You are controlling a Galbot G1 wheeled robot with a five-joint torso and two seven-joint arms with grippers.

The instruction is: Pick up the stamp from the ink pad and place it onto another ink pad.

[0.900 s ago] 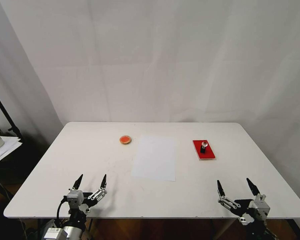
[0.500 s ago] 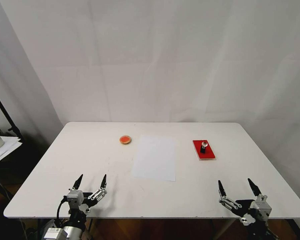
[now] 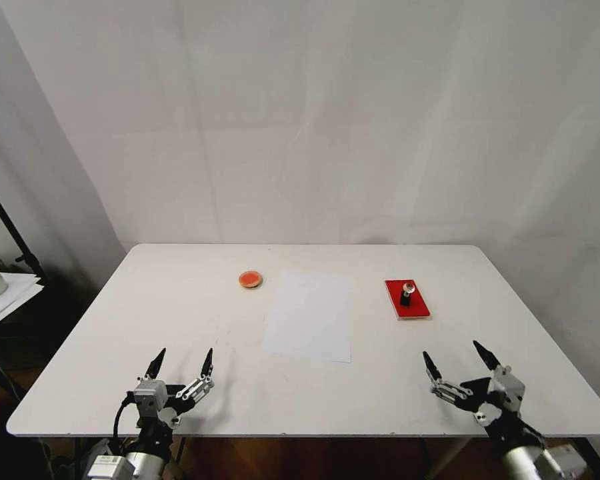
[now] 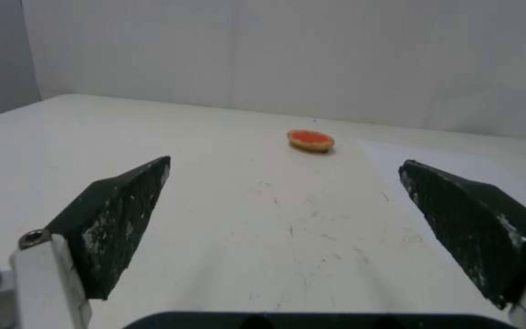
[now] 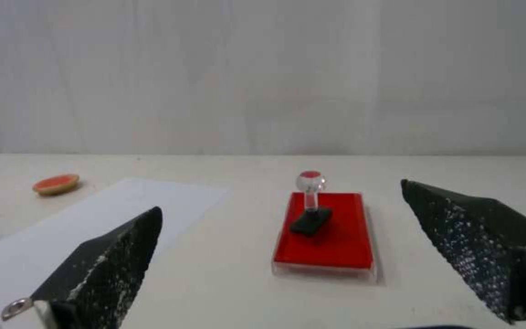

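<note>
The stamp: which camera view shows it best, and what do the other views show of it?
The right wrist view shows the stamp best: it stands upright on the red ink pad, clear knob above black base. The head view shows the stamp as a tiny figure. The left wrist view faces the round ink pad instead.

My white table [image 3: 147, 320] carries a red rectangular ink pad [image 3: 417, 308] ahead of my right gripper [image 3: 457, 357]. A white paper sheet [image 3: 310, 320] lies between my grippers, and a round orange pad [image 3: 251, 279] lies well beyond my left gripper [image 3: 181, 361].
</note>
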